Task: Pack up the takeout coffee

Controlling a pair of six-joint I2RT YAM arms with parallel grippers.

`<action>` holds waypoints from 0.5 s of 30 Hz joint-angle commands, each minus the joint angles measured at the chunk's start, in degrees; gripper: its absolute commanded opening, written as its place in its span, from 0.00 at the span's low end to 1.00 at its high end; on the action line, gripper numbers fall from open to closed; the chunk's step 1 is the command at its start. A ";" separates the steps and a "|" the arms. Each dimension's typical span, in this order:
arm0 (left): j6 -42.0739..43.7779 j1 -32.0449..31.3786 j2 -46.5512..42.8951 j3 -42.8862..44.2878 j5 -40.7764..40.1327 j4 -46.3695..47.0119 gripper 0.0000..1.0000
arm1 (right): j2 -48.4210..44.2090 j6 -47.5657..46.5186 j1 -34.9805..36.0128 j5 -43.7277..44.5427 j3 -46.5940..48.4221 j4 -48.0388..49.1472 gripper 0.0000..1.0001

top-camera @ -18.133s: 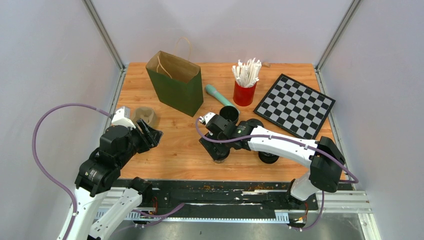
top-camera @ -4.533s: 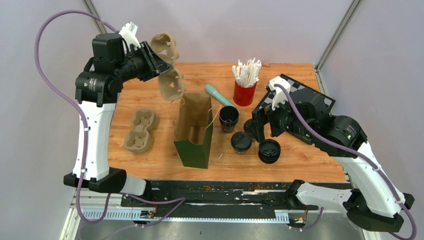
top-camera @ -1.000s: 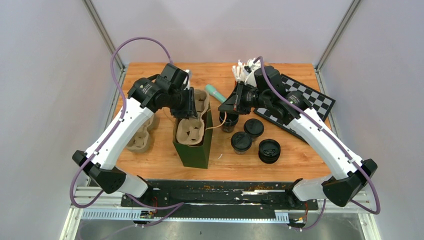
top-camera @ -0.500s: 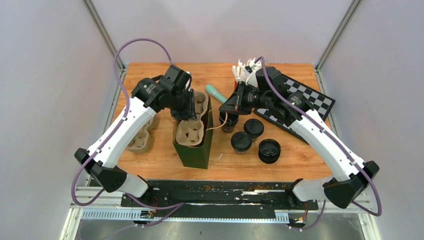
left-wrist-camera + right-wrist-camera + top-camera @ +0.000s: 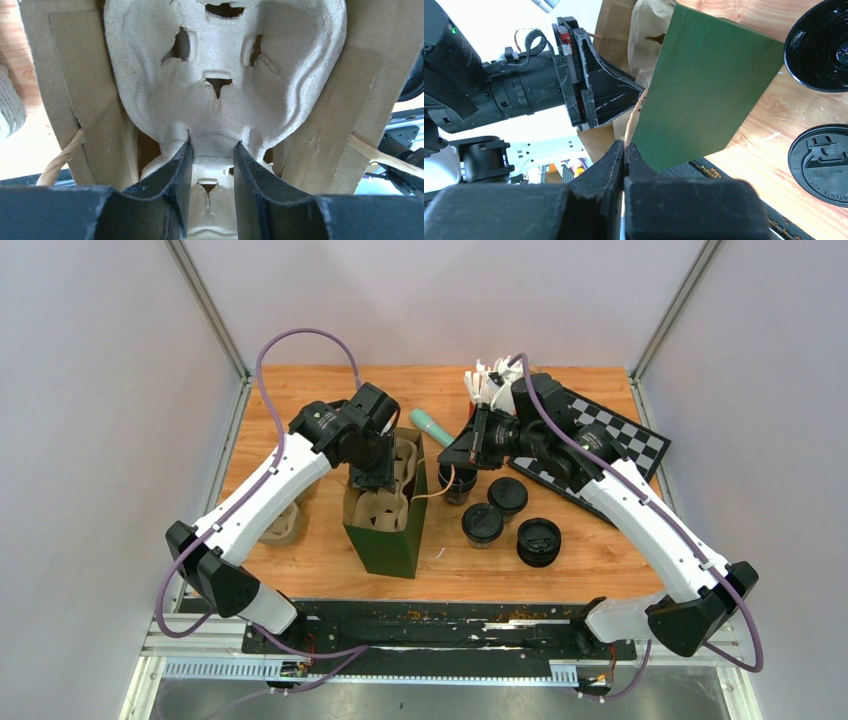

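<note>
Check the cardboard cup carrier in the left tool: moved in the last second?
Yes. The cup carrier has gone down, deeper into the green bag, which stands where it stood.

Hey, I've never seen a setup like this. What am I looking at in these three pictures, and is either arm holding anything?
These are two robot arms at a wooden table. The wide picture looks down from above; the two close-ups come from cameras on each wrist. The left gripper holds a pulp cup carrier partly inside a green paper bag. The right gripper is pinched shut on the bag's handle, seemingly steadying it. Beside the bag sit black lidded coffee cups, a spare carrier and a chessboard.
</note>
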 commanded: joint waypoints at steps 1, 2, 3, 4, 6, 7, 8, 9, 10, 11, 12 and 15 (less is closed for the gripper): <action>-0.30 -0.80 0.73 -0.82 -1.47 0.51 0.37 | -0.22 -1.39 0.01 -0.66 0.02 2.45 0.00; -0.31 -0.81 0.77 -0.90 -1.46 0.61 0.37 | -0.22 -1.48 0.07 -0.61 -0.16 2.44 0.00; -0.37 -0.85 0.78 -0.83 -1.53 0.61 0.37 | -0.22 -1.53 0.05 -0.64 -0.30 2.46 0.00; -0.34 -0.85 0.75 -0.48 -1.62 0.59 0.37 | -0.18 -1.62 0.03 -0.60 -0.40 2.33 0.00; 0.01 -0.96 1.03 0.60 -2.09 0.01 0.38 | -0.22 -1.88 0.09 -0.58 -0.56 2.12 0.00; 0.31 -0.94 1.29 1.34 -2.60 -0.76 0.39 | -0.22 -1.91 0.04 -0.57 -0.50 2.10 0.00; 0.72 -0.99 1.61 2.13 -3.11 -1.50 0.41 | -0.22 -1.90 0.02 -0.57 -0.46 2.09 0.00; 0.97 -0.95 1.97 2.46 -3.38 -2.16 0.43 | -0.22 -1.90 0.02 -0.57 -0.35 2.09 0.00; 1.21 -0.95 2.14 2.59 -3.38 -2.59 0.44 | -0.22 -1.94 0.04 -0.57 -0.22 2.04 0.00; 1.27 -0.99 2.18 2.52 -3.23 -2.69 0.44 | -0.22 -1.98 0.01 -0.49 -0.19 1.98 0.00; 1.29 -1.01 2.12 2.43 -3.06 -2.66 0.45 | -0.30 -1.97 0.08 -0.34 -0.19 1.95 0.00; 1.28 -0.99 1.75 2.93 -2.07 -2.05 0.49 | -0.26 -2.10 0.02 -0.28 -0.34 1.83 0.00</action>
